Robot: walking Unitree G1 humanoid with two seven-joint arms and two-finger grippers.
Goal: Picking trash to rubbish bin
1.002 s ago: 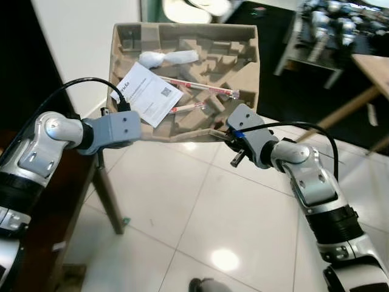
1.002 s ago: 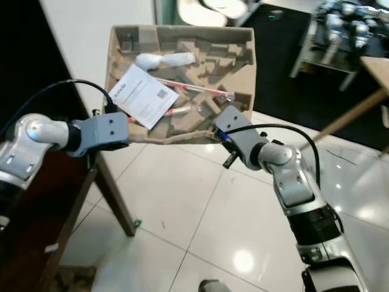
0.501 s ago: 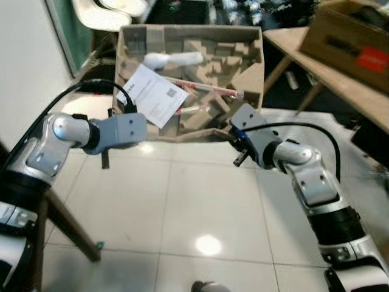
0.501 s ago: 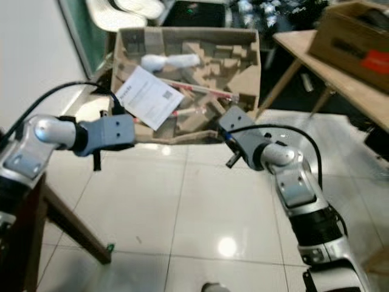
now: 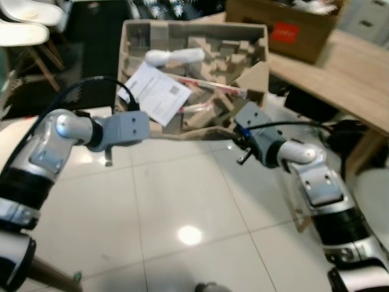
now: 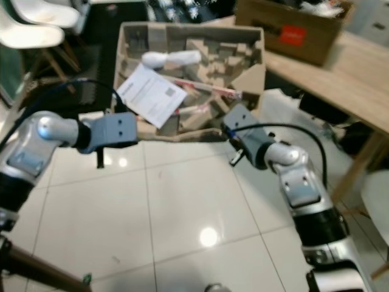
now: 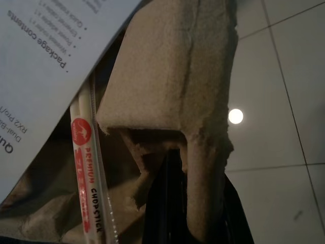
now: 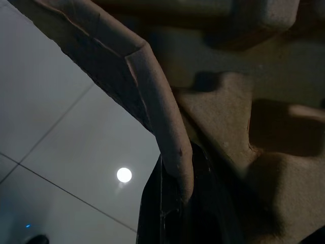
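Brown moulded-pulp packaging tray (image 5: 200,55) held up above white tiled floor (image 5: 182,207), carrying white printed leaflet (image 5: 155,92), wrapped chopsticks (image 5: 209,85) and crumpled white tissue (image 5: 173,58). Left tool (image 5: 146,129) clamped on tray's near edge, right tool (image 5: 236,135) clamped on same edge. Wooden surface (image 5: 352,79) with cardboard box (image 5: 285,27) beyond.

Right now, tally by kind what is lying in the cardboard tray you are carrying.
Paper leaflets: 1
Chopstick packets: 2
White crumpled wrappers: 1, though it may be two pieces
Total: 4 in the cardboard tray, with the left gripper and right gripper clamped on its near rim.
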